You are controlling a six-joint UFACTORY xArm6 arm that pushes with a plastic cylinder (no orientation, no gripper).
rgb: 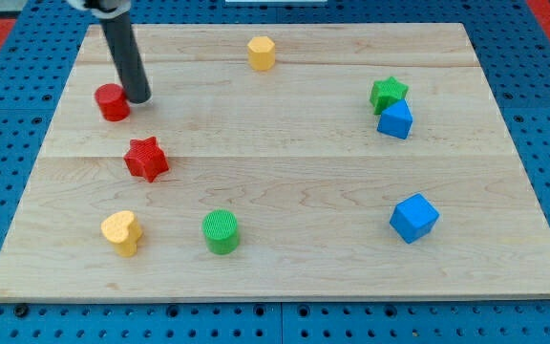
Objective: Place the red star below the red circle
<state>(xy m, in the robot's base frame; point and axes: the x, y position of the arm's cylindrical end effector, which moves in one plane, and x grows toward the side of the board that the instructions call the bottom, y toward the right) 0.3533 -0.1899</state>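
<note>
Yellow heart nearest — red star below my tip.

Bright, even light; faint, soft shadows.

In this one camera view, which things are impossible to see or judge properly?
- Arm above the rod: cut off by the view's top edge.
- Whether my tip touches the red circle: not clear; they meet edge to edge in the view.
- Far faces of the red star and the other blocks: hidden by the blocks themselves.
</note>
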